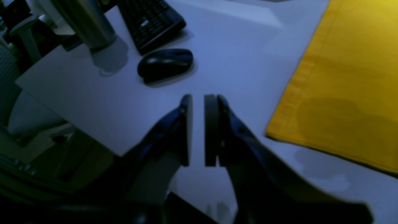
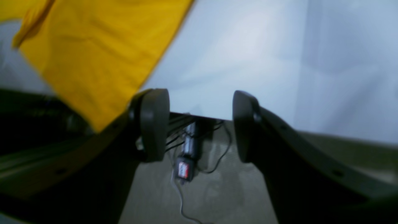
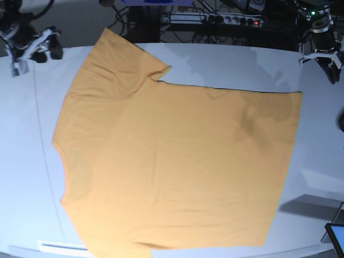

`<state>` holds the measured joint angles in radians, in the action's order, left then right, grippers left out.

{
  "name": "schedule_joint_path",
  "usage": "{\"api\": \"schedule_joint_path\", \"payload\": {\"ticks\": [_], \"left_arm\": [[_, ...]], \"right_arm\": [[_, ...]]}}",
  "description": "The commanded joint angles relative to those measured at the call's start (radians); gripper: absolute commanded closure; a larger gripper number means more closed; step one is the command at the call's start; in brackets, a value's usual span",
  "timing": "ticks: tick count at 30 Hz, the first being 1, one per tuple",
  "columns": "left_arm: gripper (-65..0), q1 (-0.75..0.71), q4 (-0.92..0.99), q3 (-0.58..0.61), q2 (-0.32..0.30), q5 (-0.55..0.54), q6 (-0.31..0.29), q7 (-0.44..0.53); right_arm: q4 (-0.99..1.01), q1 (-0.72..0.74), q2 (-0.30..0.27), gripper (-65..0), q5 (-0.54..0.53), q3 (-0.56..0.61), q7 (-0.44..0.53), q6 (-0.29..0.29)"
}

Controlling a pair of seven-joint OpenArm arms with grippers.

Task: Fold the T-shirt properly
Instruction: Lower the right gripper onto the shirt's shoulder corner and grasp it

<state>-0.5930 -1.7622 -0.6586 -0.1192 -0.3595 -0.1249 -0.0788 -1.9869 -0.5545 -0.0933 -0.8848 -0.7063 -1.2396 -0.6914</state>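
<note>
The orange-yellow T-shirt [image 3: 177, 161] lies spread flat on the white table [image 3: 226, 67], one sleeve pointing to the back left. My right gripper [image 3: 35, 48] hovers off the shirt's back-left sleeve. In its wrist view the right gripper [image 2: 202, 124] is open and empty, with the T-shirt [image 2: 93, 56] to its upper left. My left gripper [image 3: 329, 64] hangs at the back right, clear of the shirt's hem. In its wrist view the left gripper [image 1: 198, 130] is all but shut, only a thin slit between the pads, holding nothing. The T-shirt [image 1: 351, 84] lies to its right.
A black mouse [image 1: 165, 64], a black keyboard [image 1: 149, 21] and a metal cylinder [image 1: 87, 21] stand near the table corner by my left gripper. A power strip [image 3: 215, 20] and cables lie behind the table. A screen corner [image 3: 336, 236] shows at the front right.
</note>
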Motion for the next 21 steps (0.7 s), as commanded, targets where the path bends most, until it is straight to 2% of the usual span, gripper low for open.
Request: {"api": "schedule_joint_path", "payload": {"ticks": [1, 4, 10, 16, 21], "left_arm": [[-7.7, -0.006, -0.015, -0.008, -0.012, -0.003, 0.009, 0.03], [-7.7, -0.006, -0.015, -0.008, -0.012, -0.003, 0.009, 0.032], [-7.7, -0.006, -0.015, -0.008, -0.012, -0.003, 0.009, 0.032], [-7.7, -0.006, -0.015, -0.008, -0.012, -0.003, 0.009, 0.03], [-7.7, -0.005, -0.015, -0.008, -0.014, -0.003, 0.009, 0.03]], "right_arm": [[-0.009, -0.003, -0.006, -32.2, -0.024, 0.026, 0.016, -0.007], [-0.002, -0.003, 0.007, -32.1, -0.024, 0.096, 0.019, -0.007], [0.013, 0.012, 0.036, -32.1, -0.021, 0.113, 0.013, -0.007], [0.088, 0.035, 0.031, -32.1, -0.021, 0.126, 0.01, -0.007], [0.108, 0.037, 0.028, -32.1, -0.021, 0.216, 0.017, -0.007]]}}
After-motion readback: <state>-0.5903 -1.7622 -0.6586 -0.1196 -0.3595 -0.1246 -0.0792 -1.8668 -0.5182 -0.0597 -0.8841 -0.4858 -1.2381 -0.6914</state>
